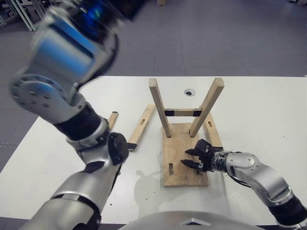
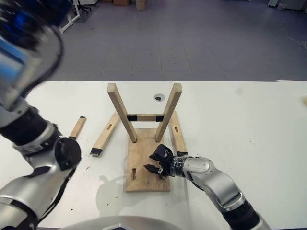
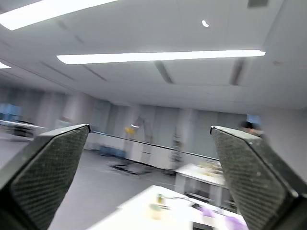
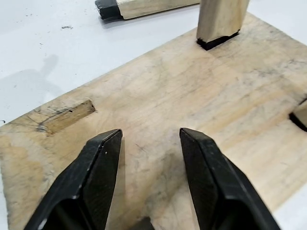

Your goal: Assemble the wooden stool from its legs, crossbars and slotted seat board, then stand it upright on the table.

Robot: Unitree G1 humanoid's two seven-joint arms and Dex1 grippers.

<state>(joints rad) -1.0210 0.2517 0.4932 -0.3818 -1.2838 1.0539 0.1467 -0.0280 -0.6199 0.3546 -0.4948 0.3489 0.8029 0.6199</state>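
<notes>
The slotted seat board (image 1: 178, 143) lies flat on the white table (image 1: 259, 115). Two legs (image 1: 159, 108) (image 1: 207, 106) stand in its far slots, leaning apart, joined by a crossbar (image 1: 182, 112). One loose leg (image 1: 141, 126) lies left of the board, another (image 1: 211, 129) along its right side. A short crossbar (image 1: 112, 119) lies farther left. My right gripper (image 1: 192, 158) hovers open just above the board's near right part, nothing between its fingers (image 4: 103, 158). An empty slot (image 4: 67, 117) shows beside it. My left gripper (image 3: 149, 129) is raised high, open, facing the ceiling.
A round hole (image 1: 190, 91) sits in the table behind the standing legs. My raised left arm (image 1: 72, 57) hangs over the table's left side. Bare tabletop stretches to the right (image 2: 259, 124) and along the near left edge.
</notes>
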